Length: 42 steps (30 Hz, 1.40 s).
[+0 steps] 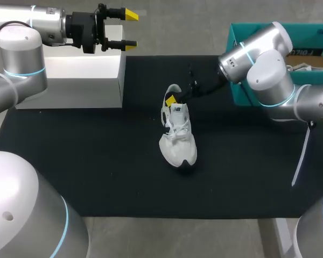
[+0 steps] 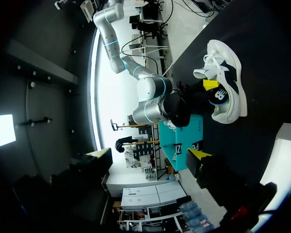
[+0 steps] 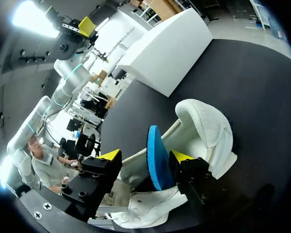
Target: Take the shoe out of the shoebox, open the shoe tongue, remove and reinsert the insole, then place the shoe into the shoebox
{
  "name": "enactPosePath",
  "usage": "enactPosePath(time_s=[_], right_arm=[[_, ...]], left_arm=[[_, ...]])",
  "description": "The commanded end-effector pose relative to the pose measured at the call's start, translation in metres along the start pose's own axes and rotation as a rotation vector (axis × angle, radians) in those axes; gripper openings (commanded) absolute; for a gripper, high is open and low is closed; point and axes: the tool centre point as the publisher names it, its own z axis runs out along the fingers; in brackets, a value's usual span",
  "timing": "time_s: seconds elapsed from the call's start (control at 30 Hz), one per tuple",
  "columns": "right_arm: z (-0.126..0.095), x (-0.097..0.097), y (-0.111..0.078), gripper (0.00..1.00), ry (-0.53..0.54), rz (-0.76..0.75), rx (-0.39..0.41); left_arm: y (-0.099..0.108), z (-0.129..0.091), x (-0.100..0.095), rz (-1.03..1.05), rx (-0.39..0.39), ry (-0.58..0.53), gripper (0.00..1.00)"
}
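In the head view the right arm point(image 1: 264, 70) covers much of the shoebox point(image 1: 238, 94) at the table's point(image 1: 70, 161) far right corner; the picture's edge cuts the rest. The right gripper point(image 1: 178, 98) is dark, only one yellow tip showing. In the right wrist view the insole's point(image 3: 157, 155) lower end is hidden inside the shoe point(image 3: 203, 126).

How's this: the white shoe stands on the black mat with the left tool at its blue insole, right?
No: the right tool is at the blue insole, as the right wrist view shows. The white shoe does stand on the black mat.
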Motion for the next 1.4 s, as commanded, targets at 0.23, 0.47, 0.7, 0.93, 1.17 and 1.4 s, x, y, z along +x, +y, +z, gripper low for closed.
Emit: enactPosePath(time_s=[0.23, 0.47, 0.7, 0.93, 1.17, 1.4], right_arm=[[-0.006, 0.002, 0.002, 1.0, -0.046, 0.009, 0.047], [-0.016, 0.006, 0.003, 1.0, -0.095, 0.005, 0.069], [-0.017, 0.012, 0.007, 1.0, -0.107, -0.007, 0.072], [-0.036, 0.018, 0.006, 1.0, -0.19, 0.022, 0.069], [-0.053, 0.02, 0.005, 1.0, -0.278, 0.057, 0.092], [-0.062, 0.037, 0.008, 1.0, -0.312, 0.105, 0.073]], left_arm=[[0.0, 0.0, 0.0, 0.002, 0.0, 0.002, 1.0], [0.0, 0.0, 0.0, 0.002, 0.0, 0.002, 1.0], [0.0, 0.0, 0.0, 0.002, 0.0, 0.002, 1.0], [0.0, 0.0, 0.0, 0.002, 0.0, 0.002, 1.0], [0.0, 0.0, 0.0, 0.002, 0.0, 0.002, 1.0], [0.0, 0.0, 0.0, 0.002, 0.0, 0.002, 1.0]])
